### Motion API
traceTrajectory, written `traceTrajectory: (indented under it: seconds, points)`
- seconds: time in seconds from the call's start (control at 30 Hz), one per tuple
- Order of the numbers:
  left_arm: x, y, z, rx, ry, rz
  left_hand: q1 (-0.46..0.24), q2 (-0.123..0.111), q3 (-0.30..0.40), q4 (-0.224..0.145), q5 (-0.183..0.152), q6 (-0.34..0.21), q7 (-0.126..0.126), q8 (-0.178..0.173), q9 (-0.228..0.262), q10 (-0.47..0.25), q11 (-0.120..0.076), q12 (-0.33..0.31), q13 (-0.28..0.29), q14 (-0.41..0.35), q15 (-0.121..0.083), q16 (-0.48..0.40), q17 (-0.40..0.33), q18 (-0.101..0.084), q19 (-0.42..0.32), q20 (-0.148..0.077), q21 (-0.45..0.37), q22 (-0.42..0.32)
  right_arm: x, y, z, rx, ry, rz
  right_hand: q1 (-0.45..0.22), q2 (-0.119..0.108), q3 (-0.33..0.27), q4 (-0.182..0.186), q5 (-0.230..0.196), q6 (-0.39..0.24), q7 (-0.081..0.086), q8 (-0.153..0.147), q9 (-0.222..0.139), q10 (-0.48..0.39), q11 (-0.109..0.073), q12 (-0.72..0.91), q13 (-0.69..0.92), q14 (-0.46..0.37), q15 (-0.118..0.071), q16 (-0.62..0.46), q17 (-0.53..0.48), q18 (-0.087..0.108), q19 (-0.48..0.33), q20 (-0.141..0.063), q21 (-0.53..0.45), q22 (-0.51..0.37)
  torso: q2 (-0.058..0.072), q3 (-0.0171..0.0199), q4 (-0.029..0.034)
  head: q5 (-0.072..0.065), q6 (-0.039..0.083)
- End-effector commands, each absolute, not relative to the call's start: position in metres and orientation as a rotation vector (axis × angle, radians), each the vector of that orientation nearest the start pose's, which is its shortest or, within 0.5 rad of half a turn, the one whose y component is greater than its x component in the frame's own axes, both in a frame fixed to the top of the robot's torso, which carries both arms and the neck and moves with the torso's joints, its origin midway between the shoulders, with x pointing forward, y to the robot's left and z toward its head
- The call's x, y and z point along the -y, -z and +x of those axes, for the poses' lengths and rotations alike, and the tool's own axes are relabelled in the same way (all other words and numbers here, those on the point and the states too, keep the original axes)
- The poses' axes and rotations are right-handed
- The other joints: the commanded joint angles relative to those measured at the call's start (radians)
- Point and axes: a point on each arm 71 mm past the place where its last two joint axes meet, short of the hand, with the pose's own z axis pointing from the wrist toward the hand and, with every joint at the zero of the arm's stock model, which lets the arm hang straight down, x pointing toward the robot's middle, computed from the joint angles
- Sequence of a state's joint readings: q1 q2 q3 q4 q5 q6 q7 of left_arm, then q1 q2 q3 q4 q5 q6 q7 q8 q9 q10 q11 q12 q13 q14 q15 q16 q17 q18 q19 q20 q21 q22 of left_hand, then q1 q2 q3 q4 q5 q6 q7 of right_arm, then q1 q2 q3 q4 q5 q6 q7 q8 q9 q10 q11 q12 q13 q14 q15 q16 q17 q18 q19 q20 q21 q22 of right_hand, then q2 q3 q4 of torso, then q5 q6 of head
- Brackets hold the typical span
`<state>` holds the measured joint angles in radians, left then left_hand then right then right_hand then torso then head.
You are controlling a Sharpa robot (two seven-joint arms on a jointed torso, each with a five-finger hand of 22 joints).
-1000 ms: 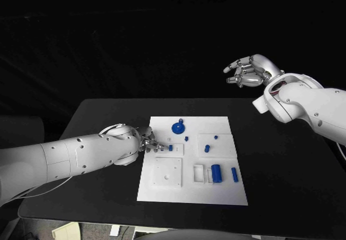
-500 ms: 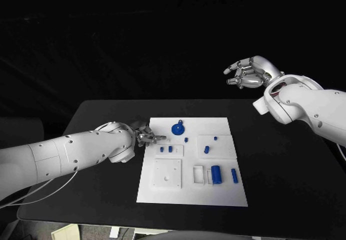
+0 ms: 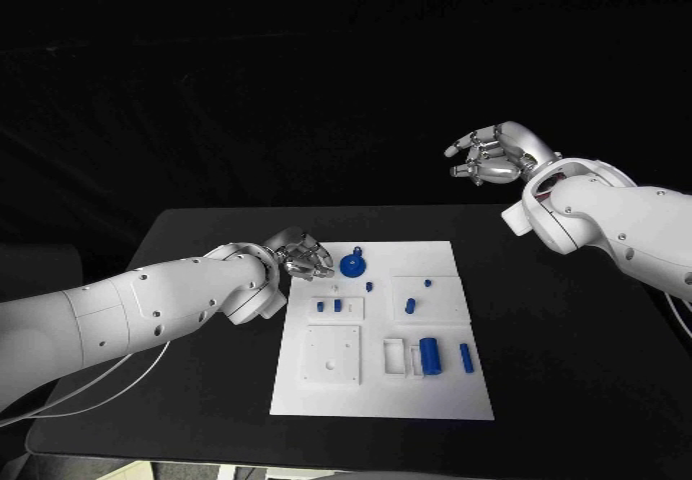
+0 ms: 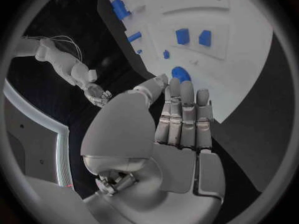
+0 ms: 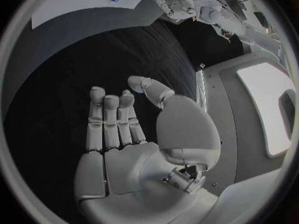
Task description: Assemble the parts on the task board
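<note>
Two small blue parts now sit in the task board near its left edge, the left hand having lifted away; its wrist view shows bent, empty fingers, while the right hand hovers open, well clear.

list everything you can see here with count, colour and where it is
table: one, black, under everything
task board: one, white, middle of the table
round part: one, blue, far end of the board near the left robot hand
small parts: two, blue, side by side in a raised block on the board's left half
cylinder part: one, blue, near right of the board
left robot hand: one, silver, at the board's far left corner, holding nothing
right robot hand: one, silver, raised beyond the table's far edge, holding nothing
</note>
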<state>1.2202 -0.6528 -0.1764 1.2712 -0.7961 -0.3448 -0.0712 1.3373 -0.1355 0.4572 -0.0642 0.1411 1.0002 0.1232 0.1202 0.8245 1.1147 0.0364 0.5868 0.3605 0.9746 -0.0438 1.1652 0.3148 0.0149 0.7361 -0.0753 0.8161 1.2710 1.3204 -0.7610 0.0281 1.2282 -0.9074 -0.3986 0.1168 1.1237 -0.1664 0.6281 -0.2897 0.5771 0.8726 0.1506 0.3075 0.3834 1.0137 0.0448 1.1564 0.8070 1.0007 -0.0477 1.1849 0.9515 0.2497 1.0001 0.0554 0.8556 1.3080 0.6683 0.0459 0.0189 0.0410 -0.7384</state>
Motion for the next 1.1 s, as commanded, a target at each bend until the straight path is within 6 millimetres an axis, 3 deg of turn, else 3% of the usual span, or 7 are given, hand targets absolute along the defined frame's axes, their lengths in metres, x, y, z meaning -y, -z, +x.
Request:
traceTrajectory:
  seconds: [0.03, 0.1, 0.13, 0.23, 0.57, 0.9, 1.1]
  points:
    - [-0.168, 0.232, 0.517, -1.784, 0.923, -0.214, -0.037, -0.001, 0.057, -0.09, -0.014, -0.012, 0.01, -0.011, -0.03, -0.016, 0.023, -0.079, -0.043, 0.006, 0.008, -0.008, -0.005, -0.009, 0.009, -0.059, -0.004, 0.004, 0.254, 0.108, 0.563, -1.418, -0.876, 0.35, -0.01, 0.001, 0.005, 0.0, 0.005, -0.006, 0.008, -0.007, -0.002, -0.006, 0.002, -0.008, -0.003, -0.005, -0.004, -0.009, -0.002, 0.012, -0.009, 0.002, -0.008, 0.011, 0.0, 0.001, -0.0002, -0.005, 0.009]
    - [-0.158, 0.231, 0.517, -1.763, 0.92, -0.137, -0.074, -0.013, 0.083, -0.123, -0.027, -0.033, 0.02, -0.02, -0.046, -0.033, 0.041, -0.142, -0.075, 0.013, 0.016, -0.027, -0.014, 0.0, 0.023, -0.053, -0.009, 0.002, 0.253, 0.109, 0.564, -1.415, -0.877, 0.352, -0.012, 0.001, 0.008, 0.001, 0.004, -0.009, 0.01, -0.008, -0.003, -0.015, 0.004, -0.018, -0.009, -0.012, -0.001, -0.02, -0.009, 0.012, -0.018, 0.006, -0.018, 0.007, 0.0, 0.0015, -0.0001, -0.006, 0.011]
    - [-0.153, 0.23, 0.517, -1.753, 0.924, -0.102, -0.094, -0.017, 0.097, -0.14, -0.063, -0.035, 0.02, -0.019, -0.053, -0.028, 0.044, -0.175, -0.093, 0.023, 0.022, -0.036, -0.018, 0.006, 0.031, -0.049, -0.012, 0.0, 0.253, 0.109, 0.564, -1.414, -0.879, 0.354, -0.013, 0.001, 0.008, 0.0, 0.001, -0.01, 0.011, -0.008, -0.003, -0.018, 0.005, -0.024, -0.014, -0.016, 0.001, -0.026, -0.015, 0.012, -0.022, 0.008, -0.024, 0.005, 0.0, 0.0014, 0.0001, -0.006, 0.013]
    - [-0.139, 0.228, 0.516, -1.716, 0.924, -0.004, -0.13, -0.041, 0.102, -0.149, -0.088, -0.03, 0.018, -0.012, -0.061, -0.009, 0.046, -0.209, -0.112, 0.038, 0.021, -0.042, -0.019, 0.013, 0.043, -0.047, -0.013, 0.002, 0.253, 0.109, 0.565, -1.409, -0.88, 0.357, -0.014, 0.001, 0.008, 0.0, -0.013, -0.012, 0.012, -0.008, -0.002, -0.023, 0.006, -0.038, -0.026, -0.02, 0.004, -0.039, -0.027, 0.012, -0.029, 0.014, -0.038, 0.0, 0.001, 0.0006, -0.0015, -0.009, 0.021]
    - [-0.113, 0.232, 0.519, -1.72, 0.873, 0.22, -0.105, -0.03, 0.135, -0.216, -0.088, -0.01, 0.007, 0.009, -0.079, 0.034, 0.038, -0.257, -0.135, 0.076, 0.01, -0.007, 0.002, 0.021, 0.074, -0.055, 0.0, 0.018, 0.249, 0.112, 0.566, -1.421, -0.888, 0.36, -0.015, 0.002, 0.015, 0.0, -0.023, -0.015, 0.016, -0.004, 0.0, -0.055, 0.011, -0.105, -0.085, -0.059, 0.028, -0.095, -0.081, 0.012, -0.073, 0.041, -0.102, -0.02, 0.001, 0.0002, -0.0005, -0.016, 0.035]
    - [-0.103, 0.242, 0.52, -1.748, 0.823, 0.316, -0.121, -0.031, 0.132, -0.218, -0.089, 0.001, 0.003, 0.017, -0.086, 0.042, 0.038, -0.271, -0.14, 0.074, 0.011, 0.002, 0.008, 0.021, 0.076, -0.055, 0.002, 0.024, 0.246, 0.113, 0.566, -1.425, -0.894, 0.356, -0.012, 0.002, 0.017, 0.0, -0.023, -0.016, 0.017, 0.0, 0.001, -0.06, 0.012, -0.144, -0.125, -0.069, 0.042, -0.123, -0.123, 0.012, -0.085, 0.053, -0.137, -0.03, 0.001, 0.0003, -0.001, -0.018, 0.042]
    - [-0.096, 0.246, 0.521, -1.773, 0.776, 0.349, -0.138, -0.036, 0.124, -0.214, -0.09, 0.01, -0.001, 0.023, -0.093, 0.054, 0.034, -0.278, -0.141, 0.083, 0.006, 0.018, 0.017, 0.024, 0.086, -0.059, 0.009, 0.031, 0.245, 0.113, 0.566, -1.431, -0.895, 0.352, -0.012, 0.002, 0.028, 0.0, -0.025, -0.016, 0.02, 0.005, 0.004, -0.077, 0.017, -0.227, -0.185, -0.095, 0.065, -0.176, -0.182, 0.01, -0.12, 0.071, -0.188, -0.046, 0.001, 0.0003, -0.0006, -0.019, 0.044]
